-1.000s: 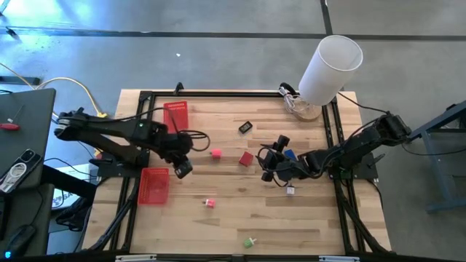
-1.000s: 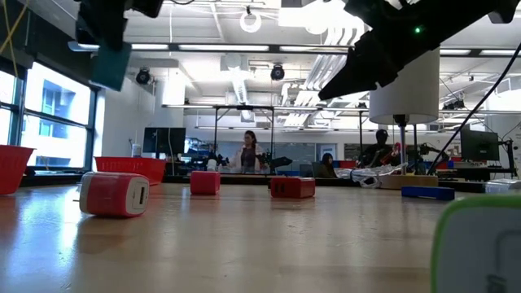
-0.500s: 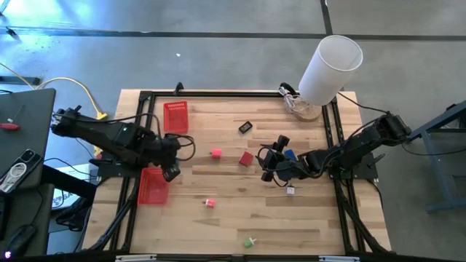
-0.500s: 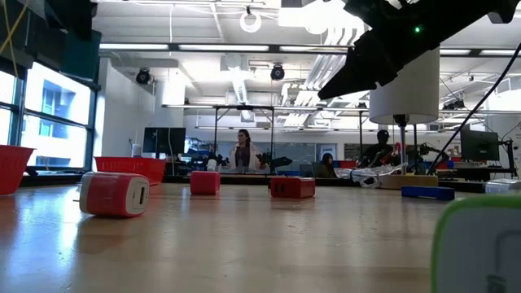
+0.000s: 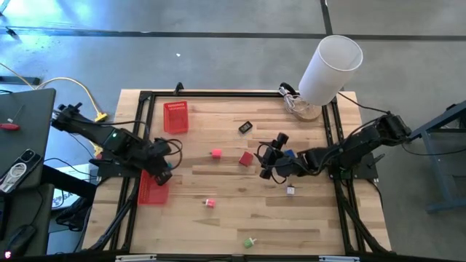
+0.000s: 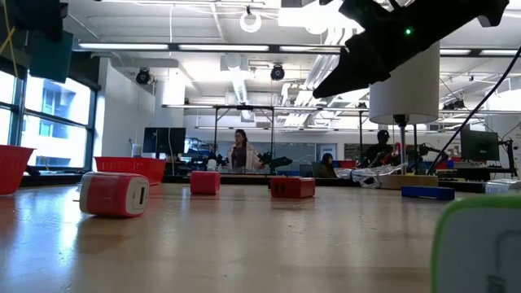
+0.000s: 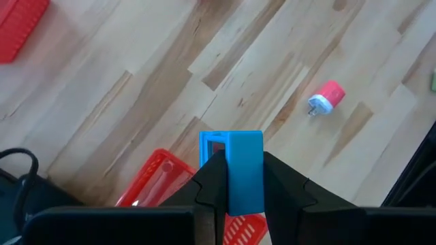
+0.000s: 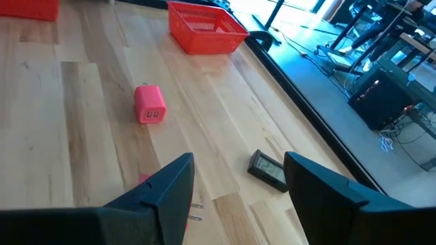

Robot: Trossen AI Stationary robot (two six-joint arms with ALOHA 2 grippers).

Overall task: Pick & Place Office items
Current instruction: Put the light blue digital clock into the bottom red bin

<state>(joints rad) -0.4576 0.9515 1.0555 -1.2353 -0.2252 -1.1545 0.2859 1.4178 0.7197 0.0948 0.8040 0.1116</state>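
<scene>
My left gripper is shut on a blue block, which shows teal in the low view. It hangs over the far right corner of the near red mesh basket. My right gripper stands open and empty over mid-table. Near it lie a red piece, a blue piece and a white piece. A pink charger, a black piece, a pink-and-white plug and a green piece lie flat on the wood. My left gripper pinches the blue block's two opposite sides between its two fingers. The fingers slant down from the table's left side. The block's free end sticks out past the fingertips, and the block is lifted clear above the basket.
A second red mesh basket sits at the far left. A big white cylinder stands at the far right corner beside a coiled cord. A black frame borders the table. People show in the room beyond.
My left gripper has gone toward the table's left edge with the blue block, from over the bare wood right of the near basket to above that basket's corner. The block stays gripped and clear of the table.
</scene>
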